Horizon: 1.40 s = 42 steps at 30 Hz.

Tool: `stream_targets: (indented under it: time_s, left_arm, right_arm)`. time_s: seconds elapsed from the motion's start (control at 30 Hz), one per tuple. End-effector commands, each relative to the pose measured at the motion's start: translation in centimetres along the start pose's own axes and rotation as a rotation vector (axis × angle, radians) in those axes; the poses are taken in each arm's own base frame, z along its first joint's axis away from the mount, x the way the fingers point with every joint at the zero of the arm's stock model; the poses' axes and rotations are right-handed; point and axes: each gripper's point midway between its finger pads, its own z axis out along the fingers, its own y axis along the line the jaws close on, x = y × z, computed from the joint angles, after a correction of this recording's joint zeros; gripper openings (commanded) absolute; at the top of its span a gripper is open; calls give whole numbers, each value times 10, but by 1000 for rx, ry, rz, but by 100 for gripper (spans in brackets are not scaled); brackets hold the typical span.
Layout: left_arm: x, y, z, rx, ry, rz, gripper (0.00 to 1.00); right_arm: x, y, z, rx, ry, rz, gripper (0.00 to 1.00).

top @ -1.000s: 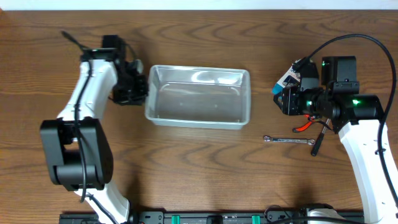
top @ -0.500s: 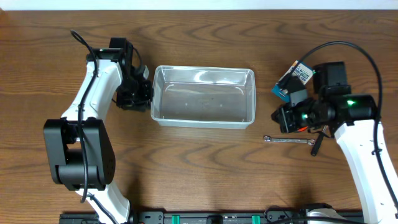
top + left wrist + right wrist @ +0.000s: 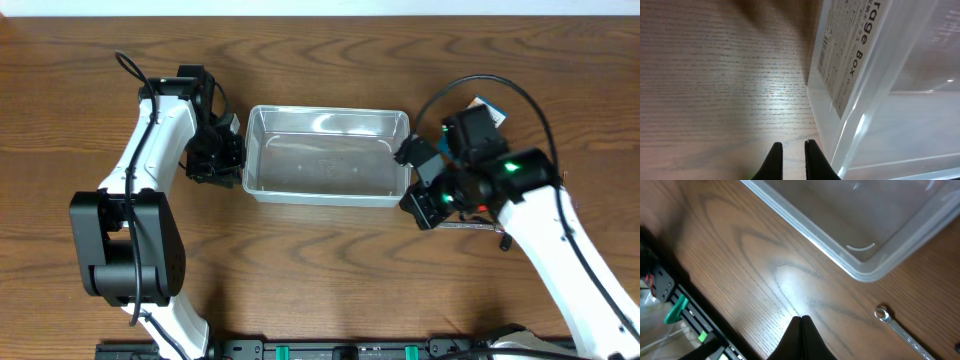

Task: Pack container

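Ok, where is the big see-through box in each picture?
Overhead: the container sits in the middle of the picture, a bit above centre.
Left wrist: it fills the right side, and its labelled wall faces the camera.
Right wrist: it runs across the top, with one rounded corner pointing down.
Shared landmark: the brown wooden table under it shows in all three views.

A clear, translucent container [image 3: 325, 197] is gleaming on the dark brown, wood-grained desk [image 3: 300, 270]; a wrench [image 3: 900, 330] is shining silver.
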Motion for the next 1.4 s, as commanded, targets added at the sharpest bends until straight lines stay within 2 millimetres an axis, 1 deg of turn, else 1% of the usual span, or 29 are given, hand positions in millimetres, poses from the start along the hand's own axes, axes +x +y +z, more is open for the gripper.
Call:
stream_targets:
  time_s: [0.0, 0.2, 0.3, 0.4, 0.53, 0.63, 0.67, 0.73, 0.8, 0.87, 0.93, 0.97, 1.03, 1.07, 1.1, 1.13, 1.17, 1.2, 1.23, 1.27, 1.3, 1.33, 1.37]
  left_arm:
    - [1, 0, 2, 9, 5, 15, 8]
    - [0, 0, 2, 9, 2, 30, 8]
    - [-1, -1, 2, 10, -1, 30, 8]
    - [-1, 0, 2, 10, -2, 31, 8]
    - [-2, -1, 2, 10, -6, 32, 8]
    - [-3, -1, 2, 10, -9, 33, 8]
    - [-3, -1, 2, 10, -9, 38, 8]
    - [-4, 1, 1, 1, -15, 66, 8]
    - [-8, 14, -2, -66, -38, 63, 9]
    - [-14, 29, -10, -143, -70, 56, 11]
    - [-21, 42, -25, -199, -117, 32, 13]
    - [-25, 45, -35, -210, -148, 24, 13]
    - [-33, 49, -61, -212, -222, 8, 17]
    - [-36, 50, -75, -210, -263, -5, 23]
    - [-39, 51, -90, -206, -309, -24, 38]
    - [-41, 52, -107, -201, -364, -51, 53]
    - [-41, 52, -125, -196, -419, -70, 66]
    - [-40, 51, -139, -194, -461, -74, 79]
    - [-39, 50, -152, -193, -498, -74, 91]
    - [-36, 48, -163, -192, -532, -71, 100]
    - [-33, 46, -174, -191, -568, -66, 98]
    - [-30, 43, -182, -189, -595, -62, 98]
    - [-26, 41, -189, -188, -616, -58, 98]
  right_arm:
    - [-3, -5, 18, -1, 57, -10, 1]
    - [-1, -21, 56, -18, 145, 34, 1]
    - [-3, -27, 71, -18, 157, 60, 1]
    - [-6, -32, 78, -12, 156, 63, 1]
    - [-13, -49, 81, 79, 131, 115, 1]
    - [-16, -51, 81, 86, 121, 116, 1]
    - [-15, -49, 81, 79, 124, 117, 2]
    - [-14, -37, 80, 13, 127, 92, 1]
    - [-15, -17, 77, -93, 120, 45, 4]
    - [-18, 0, 70, -163, 102, 15, 10]
    - [-23, 11, 60, -178, 84, -7, 11]
    - [-28, 16, 50, -168, 68, -33, 12]
    - [-37, 15, 33, -100, 34, -70, 13]
    - [-46, 7, 20, -24, 2, -74, 15]
    - [-54, -3, 8, 64, -31, -51, 19]
    - [-65, -19, -10, 181, -80, -1, 22]
    - [-76, -35, -31, 297, -141, 59, 35]
    - [-85, -47, -50, 381, -200, 110, 40]
    - [-94, -58, -68, 449, -263, 159, 41]
    - [-102, -73, -88, 519, -338, 246, 49]
    - [-105, -88, -105, 575, -405, 362, 61]
    - [-104, -102, -118, 615, -456, 487, 64]
    - [-99, -117, -128, 643, -497, 613, 67]
